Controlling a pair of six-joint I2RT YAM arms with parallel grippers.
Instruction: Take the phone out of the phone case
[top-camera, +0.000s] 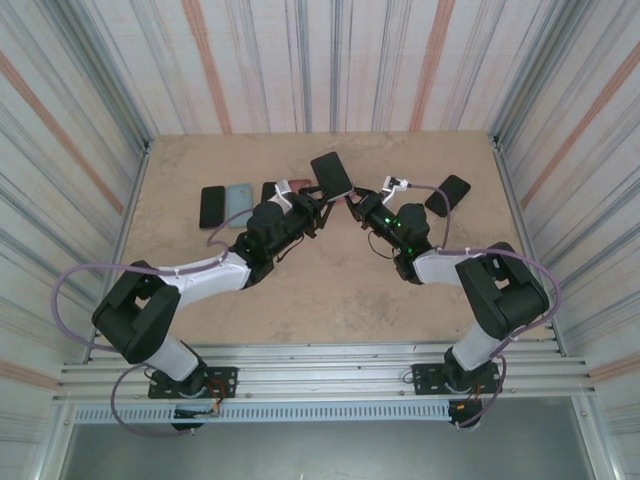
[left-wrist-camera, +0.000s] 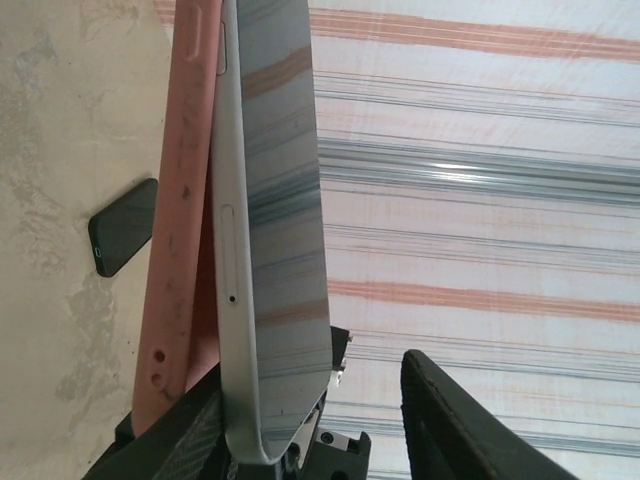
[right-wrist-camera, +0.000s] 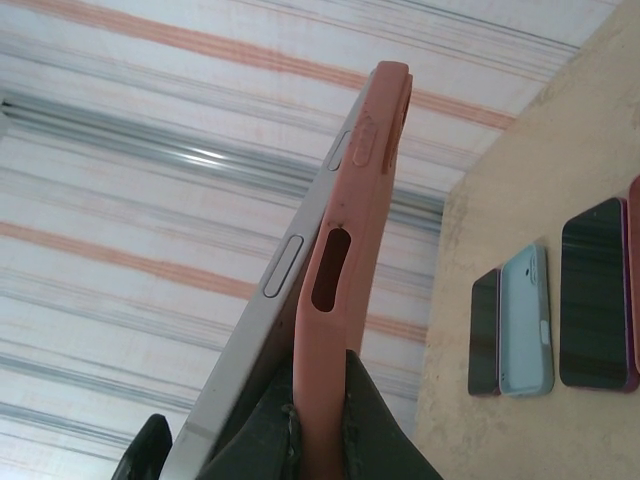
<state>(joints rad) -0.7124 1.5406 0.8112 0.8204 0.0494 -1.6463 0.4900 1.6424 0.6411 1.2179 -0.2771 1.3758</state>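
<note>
Both arms meet over the far middle of the table (top-camera: 200, 290), and the phone (top-camera: 332, 174) hangs in the air between them. From where I stand the job looks about half done.

The pink case (left-wrist-camera: 178, 250) and the phone are no longer flush. In the left wrist view the phone's silver side frame, with its tray slot and button, stands bare beside the case. In the right wrist view the same frame leans away from the case at the lower end, while the 2 meet at the top end. So 1 long edge seems to be out of the lip, and the top end looks not yet free.

The right gripper (right-wrist-camera: 318, 395) is pressed together on the lower part of the case, 1 finger on each side of its wall. The left gripper (left-wrist-camera: 305, 390) is spread. 1 finger (left-wrist-camera: 190, 440) sits low against phone and case, perhaps wedged between them, though I cannot tell for sure. The other stands apart from the screen, so this gripper pinches nothing.

What is left, I'd judge, is to pry out the end that holds and draw phone and case fully apart.

A row of other phones (top-camera: 212, 206) lies flat at the far left, and 1 black phone (top-camera: 447, 193) lies at the far right.
</note>
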